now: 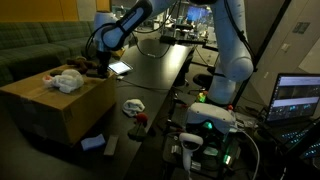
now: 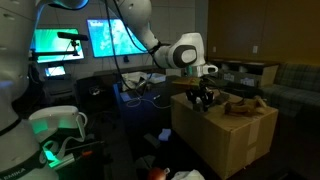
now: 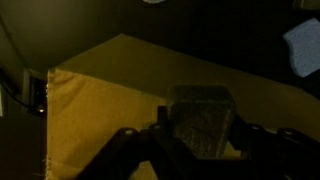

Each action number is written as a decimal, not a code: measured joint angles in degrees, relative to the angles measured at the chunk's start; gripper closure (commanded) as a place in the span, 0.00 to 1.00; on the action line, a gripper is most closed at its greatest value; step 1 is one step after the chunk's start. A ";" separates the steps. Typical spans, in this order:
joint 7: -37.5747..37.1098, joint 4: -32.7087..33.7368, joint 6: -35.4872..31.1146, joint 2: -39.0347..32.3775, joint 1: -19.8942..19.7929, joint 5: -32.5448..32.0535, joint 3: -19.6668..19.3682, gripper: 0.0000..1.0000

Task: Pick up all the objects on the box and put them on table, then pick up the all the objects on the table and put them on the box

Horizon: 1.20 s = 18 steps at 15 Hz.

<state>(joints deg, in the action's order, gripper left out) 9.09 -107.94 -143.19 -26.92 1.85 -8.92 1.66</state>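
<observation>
A cardboard box [image 1: 55, 105] stands on the dark table and also shows in an exterior view [image 2: 230, 140]. A white crumpled object [image 1: 65, 80] and a brown object [image 1: 88, 68] lie on its top; a tan object [image 2: 240, 106] shows there too. My gripper [image 1: 98, 66] hovers just over a corner of the box top [image 2: 203, 96]. In the wrist view my gripper [image 3: 200, 140] is shut on a dark grey textured block [image 3: 200, 115], held above the box top [image 3: 100, 100].
On the table beside the box lie a white object [image 1: 133, 105], a small red object [image 1: 140, 121], a pale blue item [image 1: 92, 143] and a dark flat item [image 1: 110, 147]. Monitors [image 2: 60, 45] and cables stand behind. A laptop [image 1: 298, 98] sits at the far side.
</observation>
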 measured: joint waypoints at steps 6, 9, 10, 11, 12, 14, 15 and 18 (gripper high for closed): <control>-0.07 -13.32 -0.29 8.07 0.00 -1.24 -0.25 0.68; -1.00 -19.39 -1.31 10.74 0.23 -1.33 -0.23 0.68; -1.89 -21.12 -2.04 11.09 0.51 -1.39 -0.21 0.68; -2.86 -22.74 -2.96 11.15 0.91 -1.51 -0.16 0.68; -4.37 -24.34 -4.18 11.01 1.53 -2.03 -0.15 0.68; -7.66 -26.99 -6.56 10.04 3.12 -3.03 -0.13 0.68; -9.48 -27.87 -7.73 9.22 3.96 -3.65 -0.14 0.68; -14.80 -28.50 -11.34 5.13 6.53 -5.44 -0.72 0.68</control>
<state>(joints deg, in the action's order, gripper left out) -5.71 -136.44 -154.53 -21.79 8.38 -14.37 0.94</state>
